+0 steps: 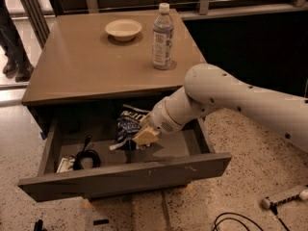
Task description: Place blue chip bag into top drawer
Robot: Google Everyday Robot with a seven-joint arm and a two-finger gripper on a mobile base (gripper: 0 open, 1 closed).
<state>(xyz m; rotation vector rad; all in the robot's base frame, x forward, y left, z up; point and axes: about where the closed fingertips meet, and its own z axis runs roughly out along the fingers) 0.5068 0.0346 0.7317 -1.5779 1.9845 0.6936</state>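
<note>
Reaching down into the pulled-out wide shallow grey-brown wooden top drawer, the white robot arm has its beige end effector low inside, right against the small crinkly dark navy-blue chip bag with white lettering. Bag sits inside the drawer, about mid-width toward the back, leaning up and partly under the brown wooden counter edge. The end effector is still gripping the bag; it touches or overlaps the bag's right lower side. Step in hand looks like the placing or release phase, task near done since the bag is already within the drawer walls. Next move likely calls for making sure the bag is released, then lifting out up and toward the drawer front, clear of the counter lip, without dragging the bag along. Coiled black cable lies at the drawer's left, well apart from the bag. On the counter: shallow cream bowl and clear plastic water bottle, both untouched.
</note>
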